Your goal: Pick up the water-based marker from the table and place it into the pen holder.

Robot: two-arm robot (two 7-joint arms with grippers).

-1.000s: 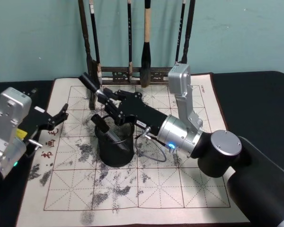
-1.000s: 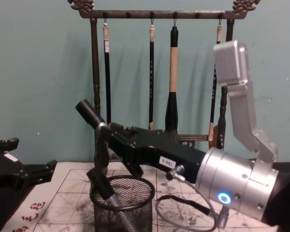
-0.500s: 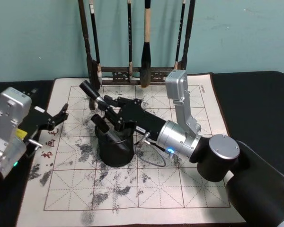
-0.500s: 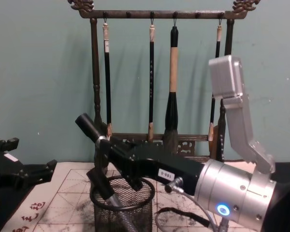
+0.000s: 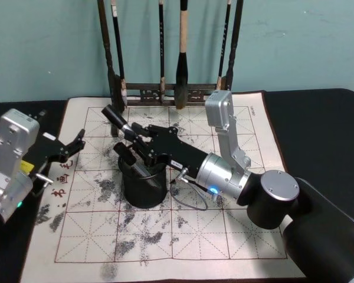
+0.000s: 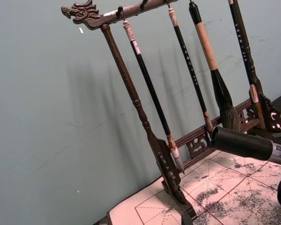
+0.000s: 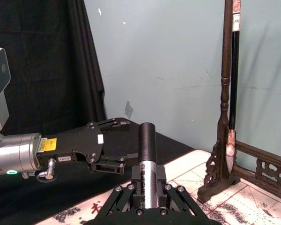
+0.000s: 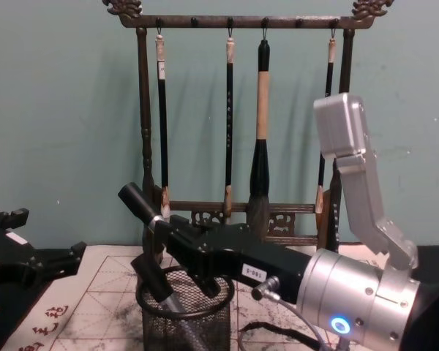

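Black mesh pen holder (image 5: 144,190), right pincer (image 5: 130,130) gripping tilted marker (image 5: 112,114) over its rim, left pincer (image 5: 76,146) open

Bright, even light frm front-right; soft brush (image 8: 263,110) shadows on wall (image 8: 58,110) left.

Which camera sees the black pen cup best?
The head view: nearly the whole pen holder shows from above, standing on the table. The chest view shows its mesh side, cut off below. The left wrist view may catch its rim.
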